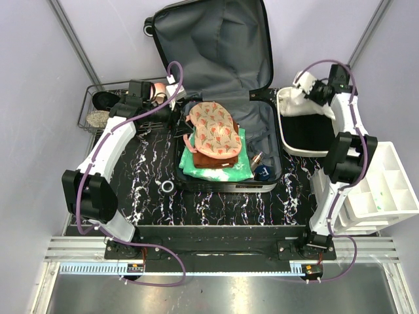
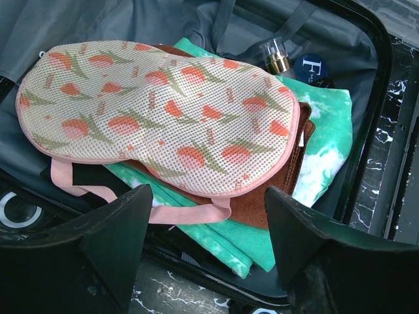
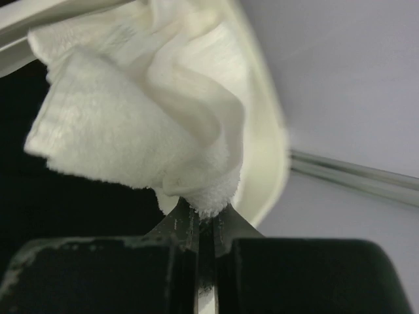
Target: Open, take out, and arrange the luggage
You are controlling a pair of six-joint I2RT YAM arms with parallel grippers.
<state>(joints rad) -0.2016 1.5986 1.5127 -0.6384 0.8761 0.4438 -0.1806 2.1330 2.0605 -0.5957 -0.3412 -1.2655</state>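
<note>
Luggage (image 1: 216, 46) lies open at the middle of the table (image 1: 216, 206), its lid leaning back toward the far edge and the packed half toward you. Your left gripper (image 2: 208, 216) hangs over that half's left rim, jaws spread and holding nothing. Just beyond its fingers a mesh sleep mask printed with orange tulips tops the pile and hides most of a brown cloth (image 2: 262, 209) and a green cloth (image 2: 327, 131) beneath. By the near right corner of the case you can make out a small bottle (image 2: 276, 57) and a dark jar (image 2: 313, 69), its label showing an "H". Your right gripper (image 3: 204, 219) is pressed together on a white towel (image 3: 131, 118) at the far rim of the white bin (image 1: 286, 140), near the table's right edge; the towel blocks much of that wrist view.
</note>
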